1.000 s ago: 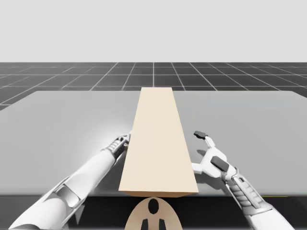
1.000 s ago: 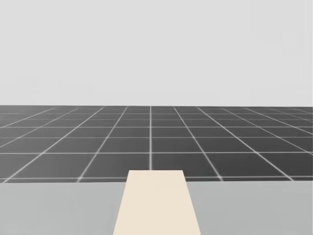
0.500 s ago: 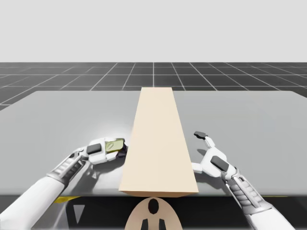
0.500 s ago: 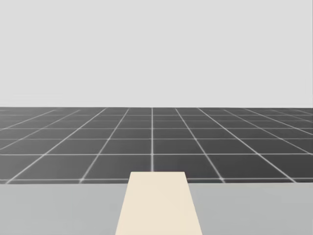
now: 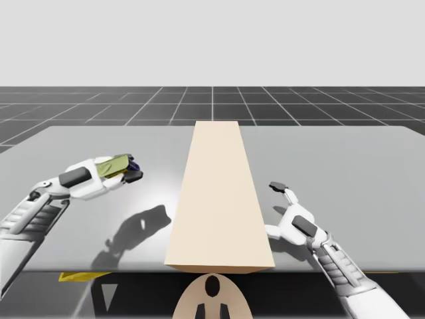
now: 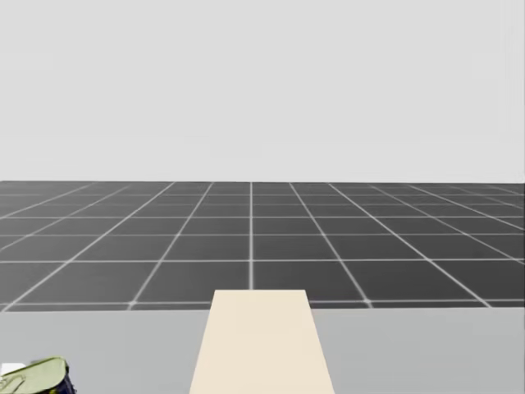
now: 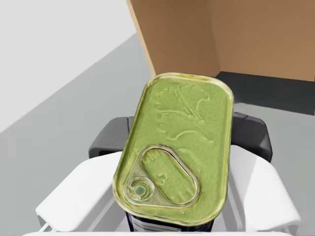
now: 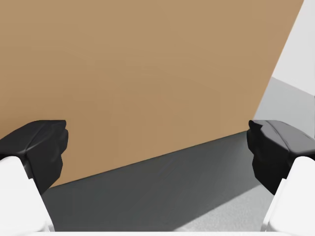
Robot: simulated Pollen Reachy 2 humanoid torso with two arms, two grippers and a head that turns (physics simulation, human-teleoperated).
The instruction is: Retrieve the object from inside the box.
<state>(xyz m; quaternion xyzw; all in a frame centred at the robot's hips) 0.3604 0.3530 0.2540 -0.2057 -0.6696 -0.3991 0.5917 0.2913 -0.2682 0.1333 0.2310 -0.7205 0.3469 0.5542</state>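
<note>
Where the grey table (image 5: pixel 345 159) meets gridded floor (image 5: pixel 80 106), you see the left gripper (image 5: pixel 126 171) clamping a green oblong can (image 7: pixel 177 147) (clear of the tan box (image 5: pixel 219 199)); the right gripper (image 5: pixel 275 211) gapes wide.

You have no readable text, number or sign here. The can (image 7: pixel 174 152), at 9 o'clock from the box (image 5: pixel 219 199), bears a side label (image 7: pixel 147 227) whose print is too small to tell.

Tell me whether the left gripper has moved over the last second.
Yes. In the high view my left gripper has pulled left, away from the box's side, shut on the can.
</note>
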